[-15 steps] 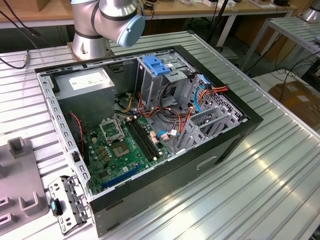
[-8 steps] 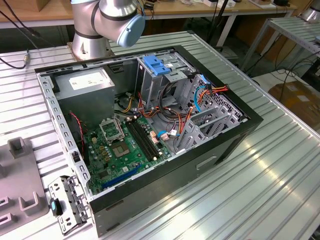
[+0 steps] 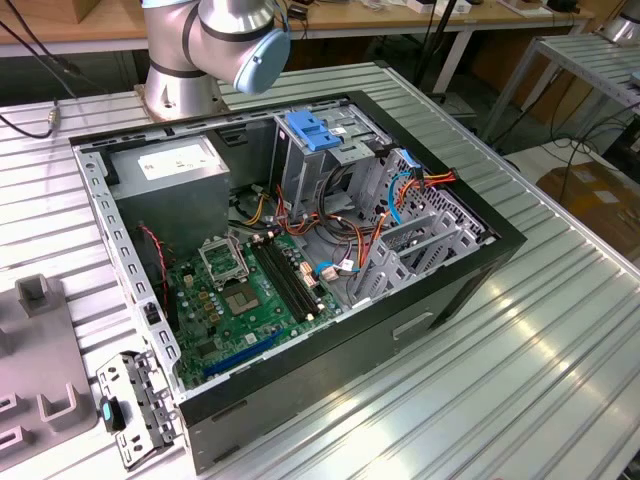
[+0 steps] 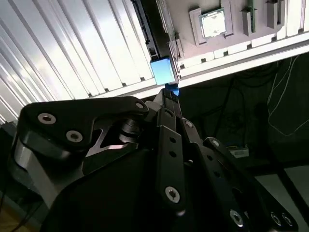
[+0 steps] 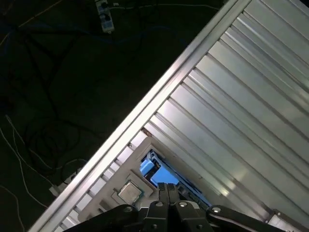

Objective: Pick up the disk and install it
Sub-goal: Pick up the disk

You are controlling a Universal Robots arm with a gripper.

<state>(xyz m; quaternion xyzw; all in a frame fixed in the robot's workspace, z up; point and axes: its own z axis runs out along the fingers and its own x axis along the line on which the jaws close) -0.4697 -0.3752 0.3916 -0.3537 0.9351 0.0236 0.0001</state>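
The disk stands on its edge at the grey fixture plate, outside the exterior view. It is a dark drive in a bright blue plastic caddy. In both wrist views my gripper hangs well above the disk, whose blue end shows just past the fingertips. The fingers lie together with nothing between them. Inside the case, a blue plastic bracket sits on top of the drive cage.
A grey fixture plate holding a processor chip lies next to the disk, near the edge of the ribbed aluminium table. A grey power supply box, a green motherboard and cables fill the case. The arm's base stands behind.
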